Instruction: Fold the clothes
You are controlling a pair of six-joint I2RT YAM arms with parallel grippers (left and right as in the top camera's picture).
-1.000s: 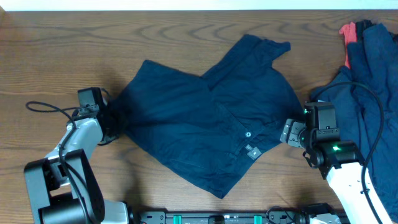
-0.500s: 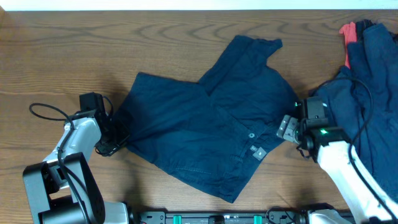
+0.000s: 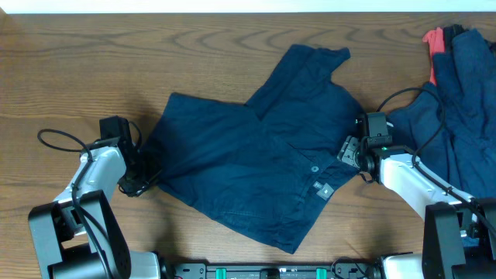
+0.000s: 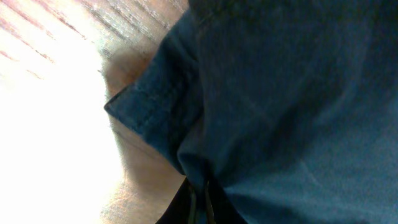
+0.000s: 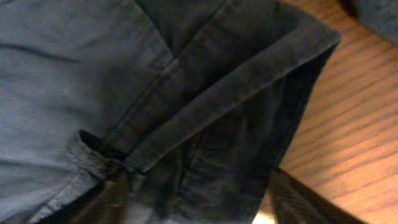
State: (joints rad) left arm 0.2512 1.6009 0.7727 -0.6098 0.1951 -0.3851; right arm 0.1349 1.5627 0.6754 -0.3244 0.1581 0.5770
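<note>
Navy shorts (image 3: 256, 155) sprawl mid-table (image 3: 93, 62), with a pale tag (image 3: 320, 188) by the button (image 3: 314, 168), too small to read. The left gripper (image 3: 146, 167) is clamped on their 9 o'clock edge; only its wrist view shows the hem corner (image 4: 146, 106) turned over on the wood. The right gripper (image 3: 350, 151), jaws apart, straddles the waistband (image 5: 230, 93) at 3 o'clock, with the belt loop (image 5: 93, 158) seen only up close. A second ago it sat lower, nearer 4 o'clock, and the shorts have barely moved. The heap of clothes (image 3: 465, 101) with its coral-red piece (image 3: 432, 39) lies at 2 o'clock.
</note>
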